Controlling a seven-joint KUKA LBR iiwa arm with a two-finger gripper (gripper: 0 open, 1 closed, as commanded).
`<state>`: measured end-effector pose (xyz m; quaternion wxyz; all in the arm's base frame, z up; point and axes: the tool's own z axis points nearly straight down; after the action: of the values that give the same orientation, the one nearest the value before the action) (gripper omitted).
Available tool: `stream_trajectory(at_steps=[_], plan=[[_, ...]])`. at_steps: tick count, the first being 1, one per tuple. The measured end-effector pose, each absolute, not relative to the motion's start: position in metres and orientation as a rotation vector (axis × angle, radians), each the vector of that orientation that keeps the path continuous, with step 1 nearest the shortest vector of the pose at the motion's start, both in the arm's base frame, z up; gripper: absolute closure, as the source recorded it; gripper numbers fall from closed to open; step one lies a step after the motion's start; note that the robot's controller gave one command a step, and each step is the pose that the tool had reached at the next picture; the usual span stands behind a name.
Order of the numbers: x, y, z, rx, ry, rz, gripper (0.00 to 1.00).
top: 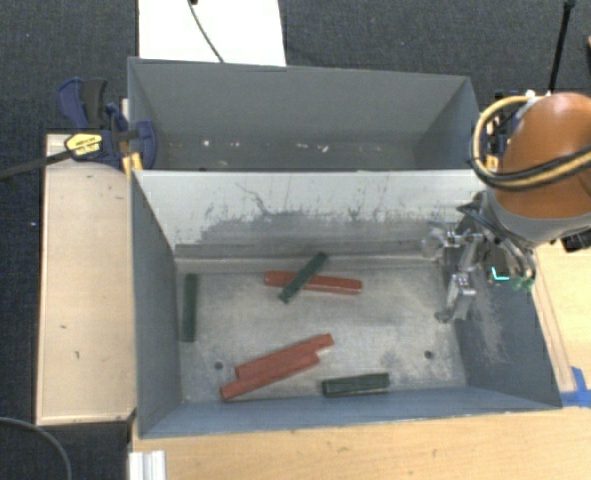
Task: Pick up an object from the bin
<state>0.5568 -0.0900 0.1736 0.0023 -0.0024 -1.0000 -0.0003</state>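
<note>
While the arm with its orange cover reaches in from the right, the pincer hangs low at the right side of the grey bin, close beside the sloping right wall and over bare floor. Whether the pincer is wide or narrow I cannot tell, because its metal parts blur together against the grey wall. Six sticks lie loose on the floor, all to the left of the pincer and apart from it. The short dark green stick lies flat near the front wall, below and to the left of the pincer. The thin red stick lies near the back wall at about the pincer's height, with a slanted green stick crossing its left end. Two more red sticks lie aslant side by side in the front middle, just left of the short dark green stick. The upright green stick lies along the left wall, well apart from the rest
</note>
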Motion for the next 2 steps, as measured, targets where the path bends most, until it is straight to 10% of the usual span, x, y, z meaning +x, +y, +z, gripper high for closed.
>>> stream_trajectory(at_steps=[1, 2], plan=[[0.5861, 0.0316, 0.0684, 0.519, -3.096, -0.006, 0.0], [0.5873, 0.0285, 0.0708, 0.516, -3.1, -0.001, 1.0]])
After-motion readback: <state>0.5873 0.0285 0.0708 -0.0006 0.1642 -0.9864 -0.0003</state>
